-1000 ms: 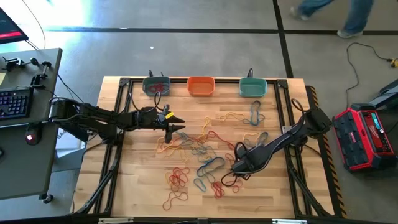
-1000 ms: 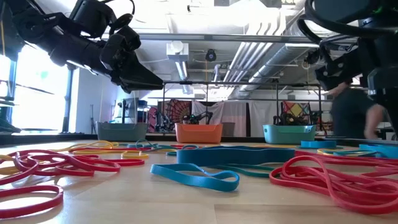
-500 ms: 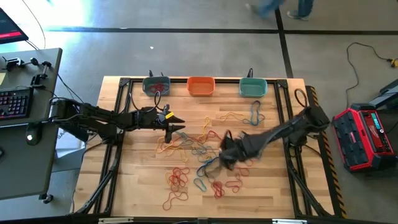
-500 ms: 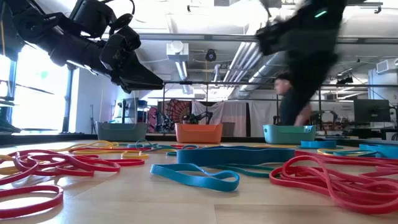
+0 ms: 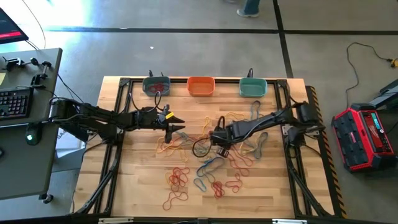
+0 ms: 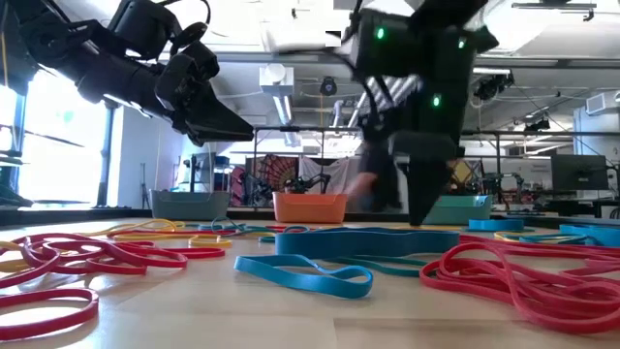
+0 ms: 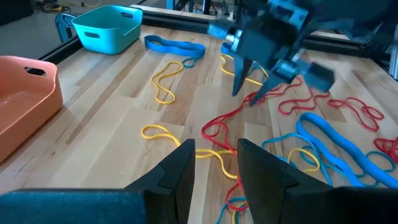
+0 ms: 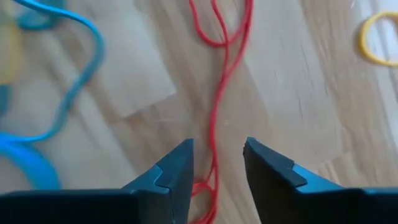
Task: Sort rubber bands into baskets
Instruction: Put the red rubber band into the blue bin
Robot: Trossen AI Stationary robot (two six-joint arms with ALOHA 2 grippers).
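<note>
Since a second ago the right arm has swung from the front right of the table over to the middle, while the left arm hasn't budged. Right gripper point(image 8: 216, 174) now has its jaws parted a little with nothing between them, pointing down right over a long red band point(image 8: 219, 118) that runs straight through the gap, on the bare wood. In the overhead shot that gripper point(image 5: 216, 138) sits mid-table in the thick of the rubber bands point(image 5: 205, 163), red, yellow and blue loops scattered all over the centre and front of the table point(image 5: 137, 193).

Left gripper point(image 5: 175, 128) hangs above the table to the left of the pile, jaws a small way apart and empty too; its wrist cam shows its fingers point(image 7: 180, 168) over yellow and red loops.

All three baskets line the far edge: grey-blue point(image 5: 156, 85), orange point(image 5: 201, 86), teal-green point(image 5: 253, 88). The grey-blue one has something red inside.
</note>
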